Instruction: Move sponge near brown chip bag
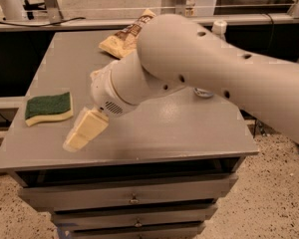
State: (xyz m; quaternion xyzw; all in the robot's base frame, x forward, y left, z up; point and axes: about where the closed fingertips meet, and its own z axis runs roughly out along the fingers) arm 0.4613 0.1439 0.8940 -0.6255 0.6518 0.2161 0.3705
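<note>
- Sponge (49, 107) sits near the desk's (189, 128) left edge, with our end effector (84, 132) just beside it; whether it is apart or together, we cannot tell.
- We should centre above the sponge before descending.

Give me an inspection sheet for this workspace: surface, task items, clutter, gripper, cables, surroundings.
Surface: grey table top, above drawers.
Job's things: sponge green side up at the left edge; brown chip bag at the far edge, partly behind the arm.
Clutter: bottle with white cap, mostly hidden by the arm.
Grippers: gripper over the front left, right of the sponge, not touching it.
Cables: black cable behind the table.
Surroundings: speckled floor.
</note>
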